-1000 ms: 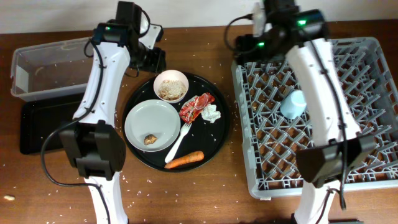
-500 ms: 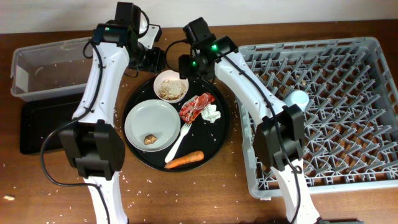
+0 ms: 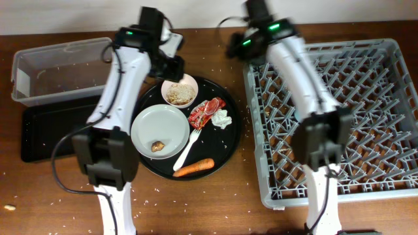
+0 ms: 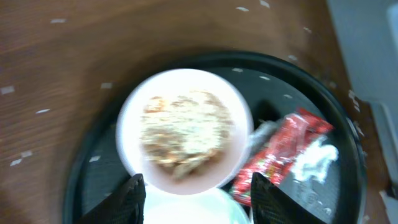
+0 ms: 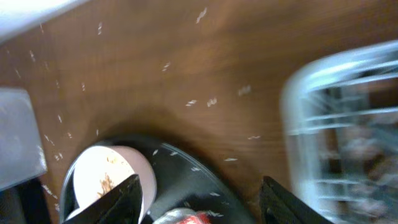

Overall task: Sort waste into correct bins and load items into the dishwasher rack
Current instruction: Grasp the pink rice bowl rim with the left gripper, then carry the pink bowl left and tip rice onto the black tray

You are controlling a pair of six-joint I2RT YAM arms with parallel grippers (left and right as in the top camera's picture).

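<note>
**Wood surface (image 3: 65,196) speckled with grains, both tools spread**

Wood shows all around the round black tray (image 3: 239,140) at frame centre. On it sit the white bowl (image 3: 179,91) of rice-like food (image 4: 183,134), the plate (image 3: 157,123) with the brown lump (image 3: 157,146), the fork (image 3: 187,149), the wrapper (image 3: 206,111), the tissue (image 3: 223,119) and the carrot (image 3: 193,168). The left tool (image 4: 199,199) hovers over the bowl, fingers wide apart and empty. The right tool (image 5: 202,202), blurred, hangs over wood at upper centre, likewise spread and empty. The clear tub (image 3: 19,78) and the black rectangular tray (image 3: 46,134) lie at the left. The rack (image 3: 261,189) fills the right.
</note>
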